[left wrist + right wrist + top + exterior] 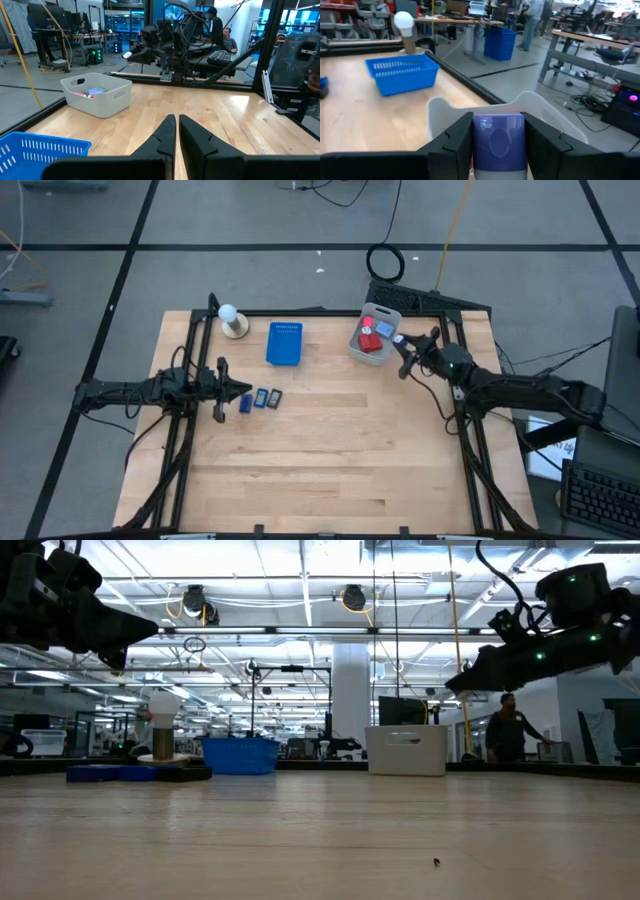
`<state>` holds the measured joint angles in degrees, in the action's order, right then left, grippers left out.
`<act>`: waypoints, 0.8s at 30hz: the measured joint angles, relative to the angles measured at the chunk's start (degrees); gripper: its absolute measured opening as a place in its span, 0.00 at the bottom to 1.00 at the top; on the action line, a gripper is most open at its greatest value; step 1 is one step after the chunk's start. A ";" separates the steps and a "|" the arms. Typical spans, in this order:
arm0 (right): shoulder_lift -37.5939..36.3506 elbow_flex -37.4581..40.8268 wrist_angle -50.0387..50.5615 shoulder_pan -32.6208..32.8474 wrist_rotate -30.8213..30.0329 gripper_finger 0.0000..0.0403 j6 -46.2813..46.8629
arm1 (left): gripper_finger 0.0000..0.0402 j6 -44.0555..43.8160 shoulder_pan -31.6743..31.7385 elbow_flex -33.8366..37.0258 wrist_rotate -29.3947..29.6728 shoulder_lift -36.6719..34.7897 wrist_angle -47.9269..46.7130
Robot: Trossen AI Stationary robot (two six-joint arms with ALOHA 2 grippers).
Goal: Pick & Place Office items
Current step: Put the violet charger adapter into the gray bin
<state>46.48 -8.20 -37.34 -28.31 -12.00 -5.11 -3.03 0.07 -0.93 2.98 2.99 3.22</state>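
Observation:
My right gripper point(402, 348) is at the table's far right, beside a white bin point(375, 335), shut on a small violet-blue block point(499, 137). The bin holds red blocks point(369, 341) and a light-blue bit. Three small dark-blue and grey rectangles point(262, 398) lie flat on the table in a row at the left. My left gripper point(232, 390) hovers level just beside them, shut and holding nothing. My right gripper pinches the violet-blue block by its two side faces point(479, 140) between its two fingers point(452, 145). The fingers lie level and come from the table's right side. The block is lifted clear, at the white bin's right rim.
A blue basket-like tray point(284, 343) stands at the far middle, and a white ball on a round base point(233, 320) stands to its left. Bare wood fills the middle and near half of the table point(330, 460). People stand in the room beyond.

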 joint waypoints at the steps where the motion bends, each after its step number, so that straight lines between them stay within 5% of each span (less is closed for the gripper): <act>1: 0.59 -0.72 0.05 -0.81 0.62 0.33 -0.08 | 0.05 0.00 -0.02 0.00 0.00 0.00 -0.02; 12: 16.79 -20.03 17.52 -6.54 5.02 0.34 5.79 | 0.05 0.00 0.00 0.00 0.00 0.00 -0.02; 24: 37.82 -35.28 23.45 -9.18 4.73 0.34 7.47 | 0.05 0.02 -0.02 0.00 0.00 0.02 -0.02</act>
<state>84.31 -43.48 -13.89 -37.49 -7.27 2.36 -3.01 0.05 -0.93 2.98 3.01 3.20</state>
